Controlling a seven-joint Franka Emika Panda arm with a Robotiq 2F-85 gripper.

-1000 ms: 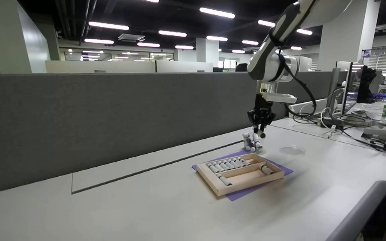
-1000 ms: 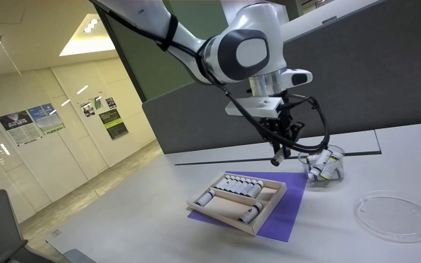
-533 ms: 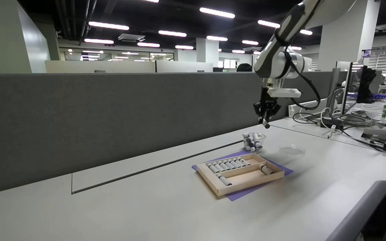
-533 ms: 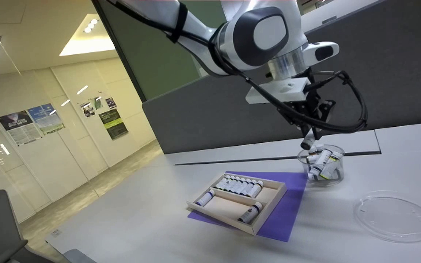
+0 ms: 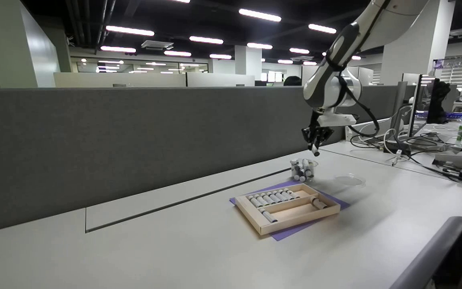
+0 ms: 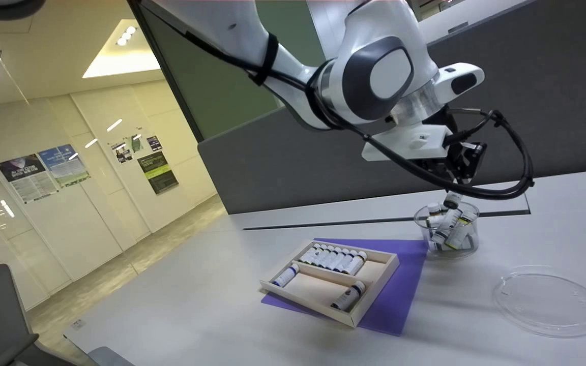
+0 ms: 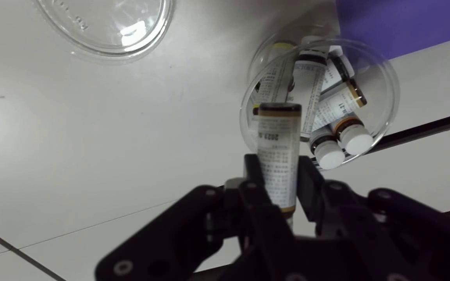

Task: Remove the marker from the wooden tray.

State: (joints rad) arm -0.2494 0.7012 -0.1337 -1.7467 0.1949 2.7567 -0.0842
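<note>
Visibly, the tool [image 7: 280, 169] is clamped on a labelled vial [image 7: 278, 150] near the clear round container [image 7: 377, 103]; near that container lies the wooden tray [image 6: 317, 288].

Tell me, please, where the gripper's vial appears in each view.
In an exterior view: held vial, right of centre, just above the clear container.
In an exterior view: held vial, right of centre, overlapping the clear container.
In the wrist view: held vial, just right of centre, overlapping the clear container.
Shared landmark: the clear container.
</note>
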